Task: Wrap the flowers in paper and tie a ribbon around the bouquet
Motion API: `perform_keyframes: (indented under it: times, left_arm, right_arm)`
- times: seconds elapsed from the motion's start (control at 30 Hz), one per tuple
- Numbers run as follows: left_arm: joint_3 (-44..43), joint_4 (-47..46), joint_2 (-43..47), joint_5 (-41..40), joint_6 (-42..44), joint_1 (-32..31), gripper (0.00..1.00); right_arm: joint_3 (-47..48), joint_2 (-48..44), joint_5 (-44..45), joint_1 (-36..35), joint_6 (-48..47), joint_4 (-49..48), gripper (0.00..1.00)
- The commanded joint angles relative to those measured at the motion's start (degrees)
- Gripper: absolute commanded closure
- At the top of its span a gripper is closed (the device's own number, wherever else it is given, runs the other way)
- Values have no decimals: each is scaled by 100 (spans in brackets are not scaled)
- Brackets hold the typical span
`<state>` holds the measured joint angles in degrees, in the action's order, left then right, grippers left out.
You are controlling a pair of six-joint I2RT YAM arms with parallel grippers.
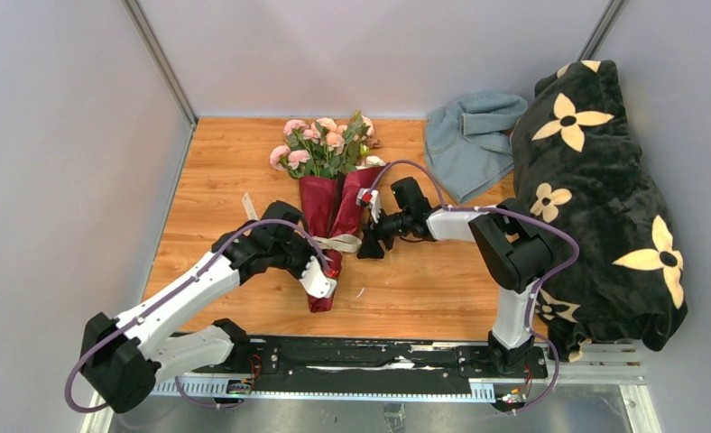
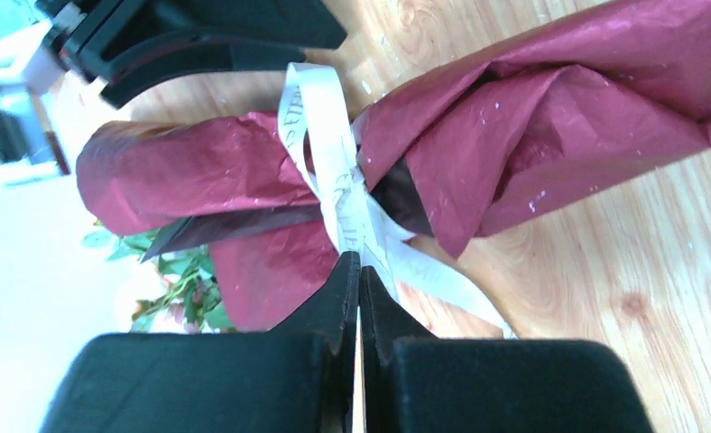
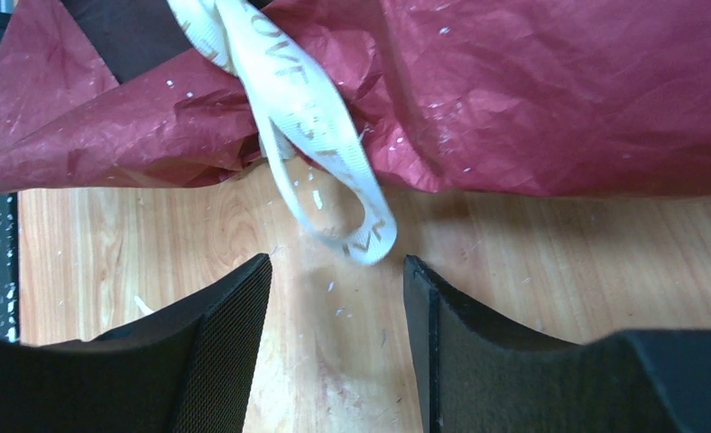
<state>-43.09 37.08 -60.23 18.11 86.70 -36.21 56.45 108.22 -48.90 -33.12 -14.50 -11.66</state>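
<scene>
nearby, at the far right corner of the table (image 1: 216,180): one bunched grey-blue cloth (image 1: 469,144). along the right edge, one heaped black blanket (image 1: 595,198) with cream flower shapes. neither touching the bouquet (image 1: 345,212). mid-table, just one bouquet, lying flat, flowers (image 1: 320,144) toward the far edge, narrow end of the dark red paper (image 1: 318,203) toward the near edge. one cream ribbon (image 1: 338,242) tied round its waist. two grippers flanking that waist. left gripper (image 2: 359,262) clamped fully shut on the ribbon, right at the knot. right gripper (image 3: 337,271) partly open, holding nothing, one ribbon loop dangling just ahead of its fingers (image 3: 226,334), touching neither.
</scene>
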Motion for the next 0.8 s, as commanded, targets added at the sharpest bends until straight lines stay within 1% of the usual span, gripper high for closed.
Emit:
perform_keyframes:
  times: [0.0, 0.2, 0.4, 0.5, 0.57, 0.63, 0.77]
  left_arm:
    - [-190, 1273, 346, -331, -17, -36, 100]
    - [364, 1361, 863, -677, 252, -36, 100]
    - [614, 1572, 945, -949, 618, -19, 100]
    - [685, 1557, 931, -898, 730, -9, 100]
    - [676, 1552, 875, -888, 731, -9, 100]
    - [653, 1552, 809, -916, 691, -9, 100]
    - [668, 1517, 685, -931, 632, -2, 100]
  right_arm:
    - [-138, -214, -213, -62, -149, 429, 39]
    - [-389, -367, -67, -71, 217, -3, 37]
    - [-637, -495, 224, -100, 442, -778, 33]
    - [-553, -416, 194, -145, 704, -1316, 33]
    - [-556, -456, 272, -225, 886, -1672, 36]
    - [-680, -517, 333, -297, 1221, -2186, 38]
    - [-1008, -340, 317, -333, 2492, -3299, 41]
